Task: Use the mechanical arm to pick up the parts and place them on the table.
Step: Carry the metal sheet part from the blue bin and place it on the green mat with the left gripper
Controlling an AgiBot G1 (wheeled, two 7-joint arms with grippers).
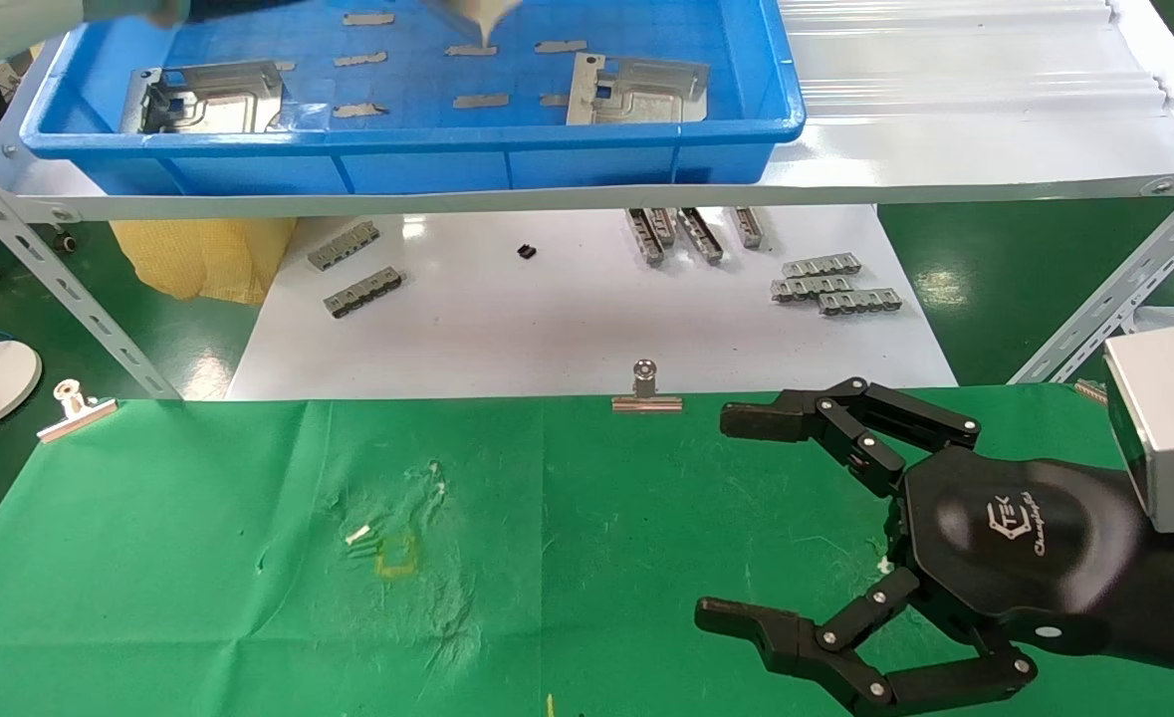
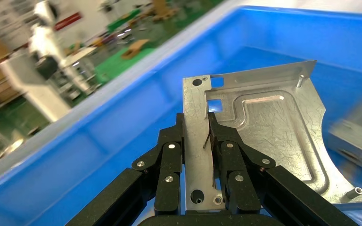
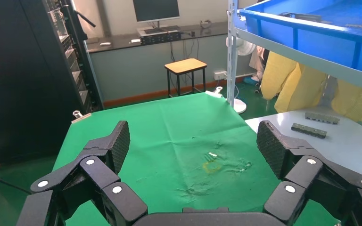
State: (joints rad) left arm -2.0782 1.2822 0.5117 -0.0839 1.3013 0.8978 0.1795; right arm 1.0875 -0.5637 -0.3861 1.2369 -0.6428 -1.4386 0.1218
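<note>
The left gripper (image 2: 197, 134) is up in the blue tray (image 2: 99, 136), its fingers (image 2: 169, 155) squeezing a metal part (image 2: 268, 132) between them. The right gripper (image 1: 736, 518) hangs over the green bench (image 1: 198, 558) near its right edge, fingers spread wide.

Two parts (image 1: 210, 97) (image 1: 636, 90) in tray, eight slotted strips (image 1: 362, 292), three binder clips (image 1: 646, 388).
</note>
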